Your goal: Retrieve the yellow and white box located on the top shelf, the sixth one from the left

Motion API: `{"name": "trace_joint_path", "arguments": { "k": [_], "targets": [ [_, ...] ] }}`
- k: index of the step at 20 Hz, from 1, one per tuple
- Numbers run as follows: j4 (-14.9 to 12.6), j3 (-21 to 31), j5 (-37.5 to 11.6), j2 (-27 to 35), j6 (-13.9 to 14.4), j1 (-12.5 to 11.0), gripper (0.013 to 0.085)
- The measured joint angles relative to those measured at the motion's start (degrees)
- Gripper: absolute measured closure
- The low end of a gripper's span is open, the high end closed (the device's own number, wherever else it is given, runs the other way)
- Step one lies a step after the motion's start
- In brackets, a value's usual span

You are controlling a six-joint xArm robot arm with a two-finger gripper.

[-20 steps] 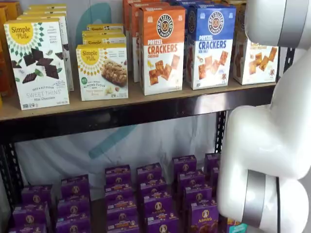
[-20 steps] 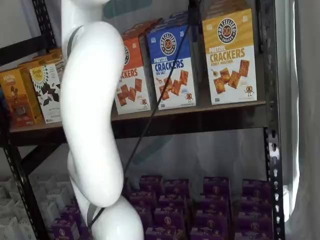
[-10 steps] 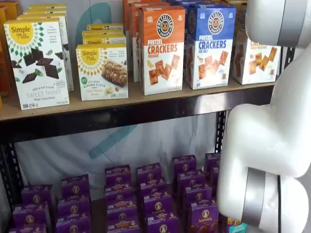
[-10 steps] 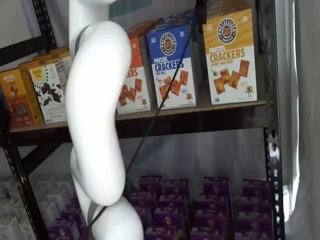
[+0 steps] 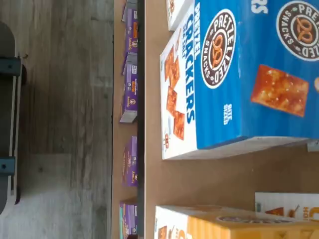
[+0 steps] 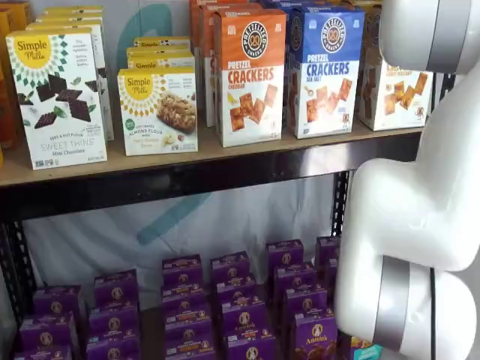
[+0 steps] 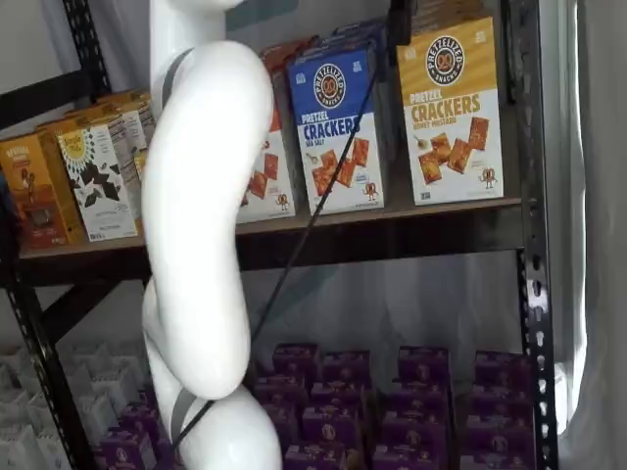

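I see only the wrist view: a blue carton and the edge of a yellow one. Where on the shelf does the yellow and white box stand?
Observer: In a shelf view the yellow and white box stands upright at the end of the top shelf, beside the black upright.
Operator: Does anything cover it?
Observer: In a shelf view the white arm hides its upper part.
Operator: What stands beyond the blue carton?
Observer: An orange cheddar carton, upright, front facing out.

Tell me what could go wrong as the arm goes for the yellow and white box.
The yellow and white box stands close beside the blue sea-salt carton, so the claw could nudge or grab the neighbour. A black cable hangs across the cartons and might snag one. More boxes stand behind; pulling could tip them.
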Motion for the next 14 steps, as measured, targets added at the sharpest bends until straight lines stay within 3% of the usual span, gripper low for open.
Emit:
{"name": "trace_joint_path", "arguments": {
  "k": [14],
  "targets": [
    [-0.44, -3.35, -0.10, 2.90, 1.11, 1.31, 0.0130]
  ]
}}
